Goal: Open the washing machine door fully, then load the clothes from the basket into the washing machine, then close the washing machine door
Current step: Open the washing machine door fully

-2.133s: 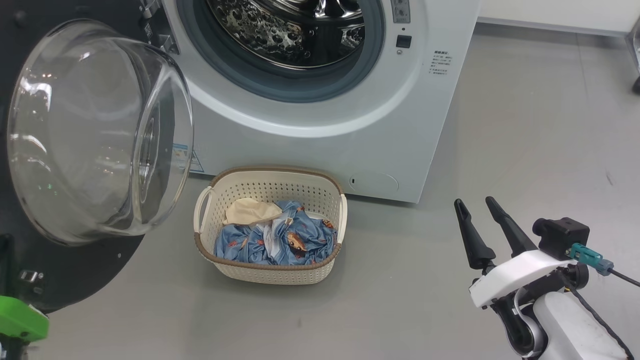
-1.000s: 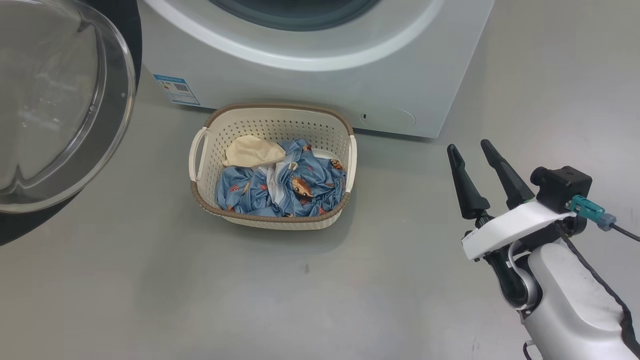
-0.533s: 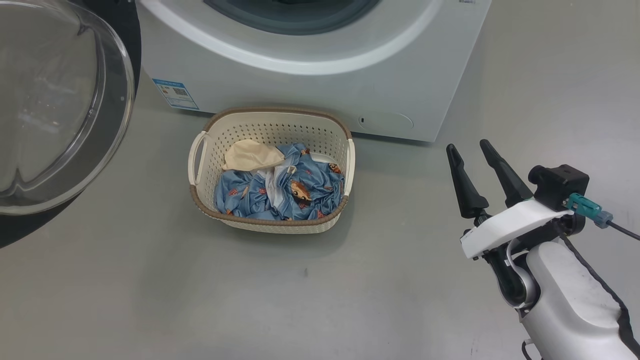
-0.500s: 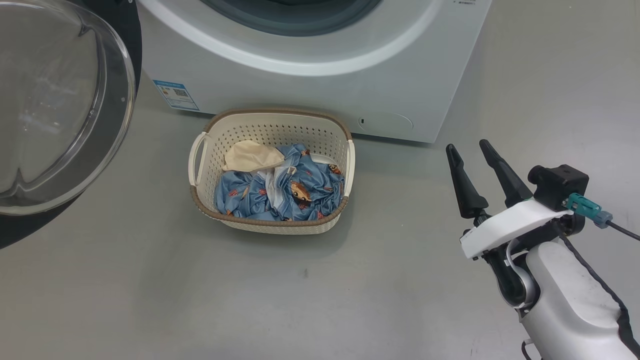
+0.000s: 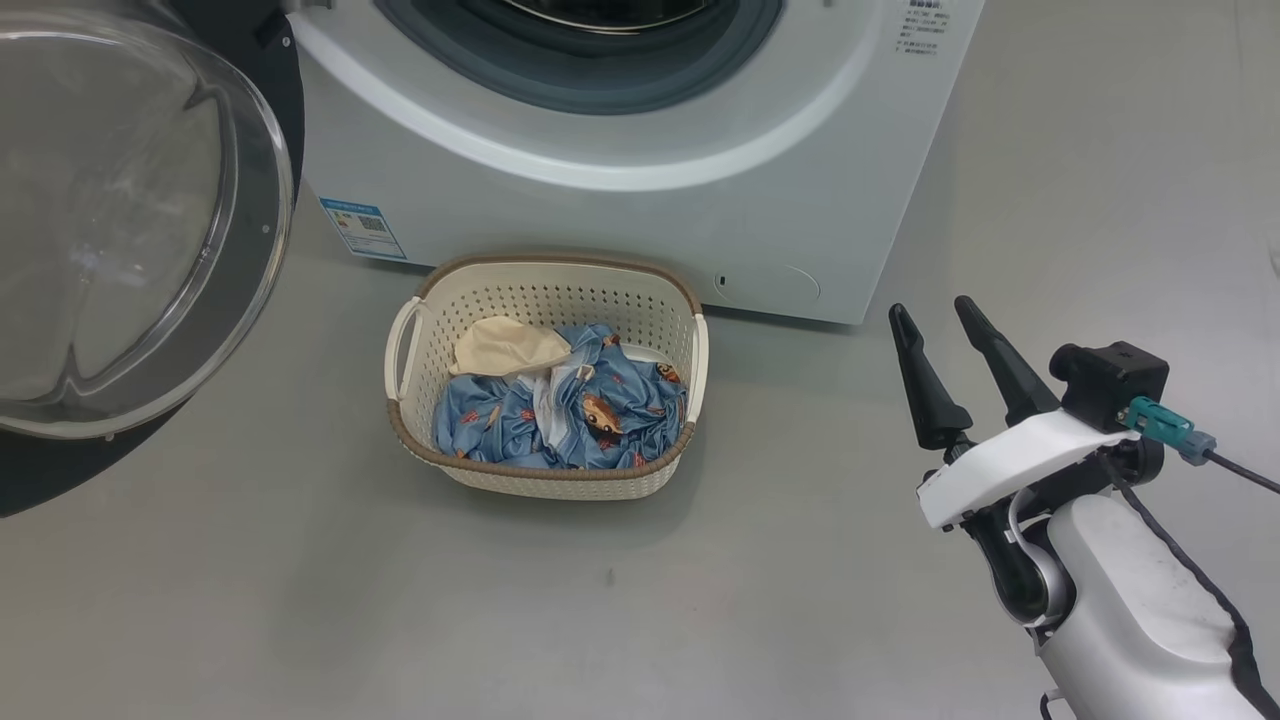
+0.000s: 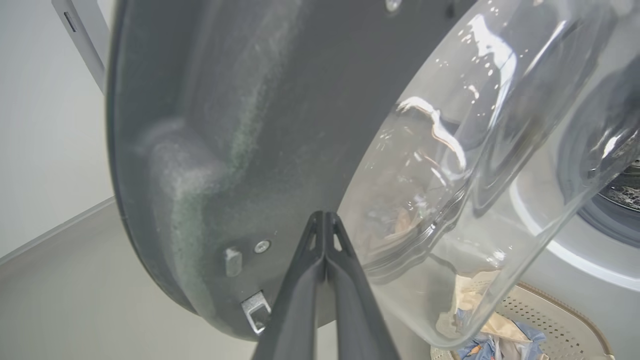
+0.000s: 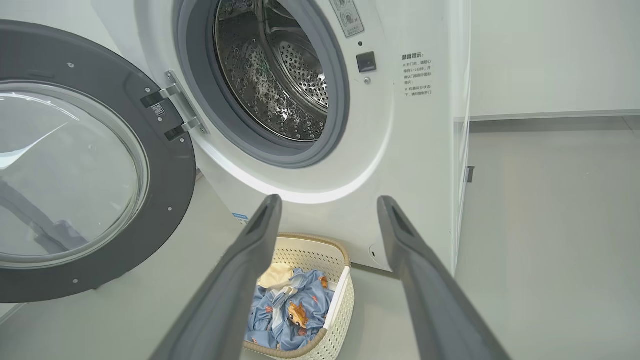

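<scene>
Washing machine (image 5: 620, 220): a white front-loader, stood on the grey floor (image 5: 300, 600). The opening is uncovered, so the grey gasket (image 5: 600, 90) and the perforated steel drum (image 7: 280, 70) are exposed.
Washing machine door (image 5: 130, 230): swung wide open on its hinge (image 7: 172, 112), to the left of the opening as seen from the head. The bulging clear glass is ringed by the dark rim.
Label (image 5: 362, 226): a small blue sticker fixed low on the machine front, near the corner below the hinge.
Basket (image 5: 560, 300): set upright on the floor just in front of the machine, below the opening.
Clothes (image 5: 590, 415): bunched inside the basket. Light blue printed fabric is piled with a cream cloth (image 5: 505, 345) on top at the rear left, and a white strip is seen between them.
Left hand (image 6: 325, 216): fingers are pressed together with nothing between them. The tips are pointed at the door's inner face, where rim meets glass. Contact cannot be determined.
Right hand (image 5: 932, 310): fingers are spread wide and nothing is held. It is held above the floor, right of the basket and well apart from it, and is aimed toward the machine.
</scene>
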Motion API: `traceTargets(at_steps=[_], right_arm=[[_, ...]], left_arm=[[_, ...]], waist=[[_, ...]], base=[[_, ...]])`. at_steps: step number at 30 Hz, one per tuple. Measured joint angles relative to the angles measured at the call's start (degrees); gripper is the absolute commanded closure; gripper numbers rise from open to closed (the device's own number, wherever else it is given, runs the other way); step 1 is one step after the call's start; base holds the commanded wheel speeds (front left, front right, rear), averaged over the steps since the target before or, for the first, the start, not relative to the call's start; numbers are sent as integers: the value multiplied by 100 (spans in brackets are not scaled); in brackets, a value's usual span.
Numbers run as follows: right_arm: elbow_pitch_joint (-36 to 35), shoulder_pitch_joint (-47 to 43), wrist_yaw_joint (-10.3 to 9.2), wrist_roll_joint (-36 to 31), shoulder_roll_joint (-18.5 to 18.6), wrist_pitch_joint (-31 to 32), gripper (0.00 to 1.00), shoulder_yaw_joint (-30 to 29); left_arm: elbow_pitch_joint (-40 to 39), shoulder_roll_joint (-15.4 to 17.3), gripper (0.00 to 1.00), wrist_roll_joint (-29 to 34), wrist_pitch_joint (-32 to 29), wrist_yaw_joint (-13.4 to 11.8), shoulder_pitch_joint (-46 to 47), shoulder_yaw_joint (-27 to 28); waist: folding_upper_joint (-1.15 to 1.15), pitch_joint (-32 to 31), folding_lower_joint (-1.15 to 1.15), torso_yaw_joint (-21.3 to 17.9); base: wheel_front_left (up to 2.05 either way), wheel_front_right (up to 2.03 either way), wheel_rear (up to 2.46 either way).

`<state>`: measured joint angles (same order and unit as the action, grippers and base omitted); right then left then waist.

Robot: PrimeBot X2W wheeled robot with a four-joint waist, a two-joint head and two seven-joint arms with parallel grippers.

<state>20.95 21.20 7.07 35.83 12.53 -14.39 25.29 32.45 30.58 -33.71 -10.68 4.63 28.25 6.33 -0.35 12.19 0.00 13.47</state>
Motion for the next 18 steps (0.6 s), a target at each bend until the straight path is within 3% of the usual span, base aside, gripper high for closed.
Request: traceTargets(at_steps=[2, 4, 5, 6, 18], right_arm=[[4, -14, 0, 3, 1, 0, 0, -33], [5, -38, 0, 7, 3, 0, 0, -57], [7, -62, 0, 7, 4, 0, 0, -58], [5, -91, 0, 7, 3, 0, 0, -55], [42, -110, 0, 8, 2, 0, 0, 48]], left_arm=[[26, -47, 100, -2, 49, 27, -6, -24], [33, -69, 57, -2, 123, 60, -17, -60], [31, -69, 22, -2, 152, 75, -23, -69], [20, -66, 2, -3, 181, 79, -34, -66], [-256, -159, 0, -22, 767, 178, -485, -97]], waist=[[0, -71, 0, 6], [0, -136, 0, 19], [0, -164, 0, 26], [0, -190, 0, 34], [0, -403, 0, -12]], base=[[0, 0, 0], [0, 0, 0], [0, 0, 0], [0, 0, 0], [0, 0, 0]])
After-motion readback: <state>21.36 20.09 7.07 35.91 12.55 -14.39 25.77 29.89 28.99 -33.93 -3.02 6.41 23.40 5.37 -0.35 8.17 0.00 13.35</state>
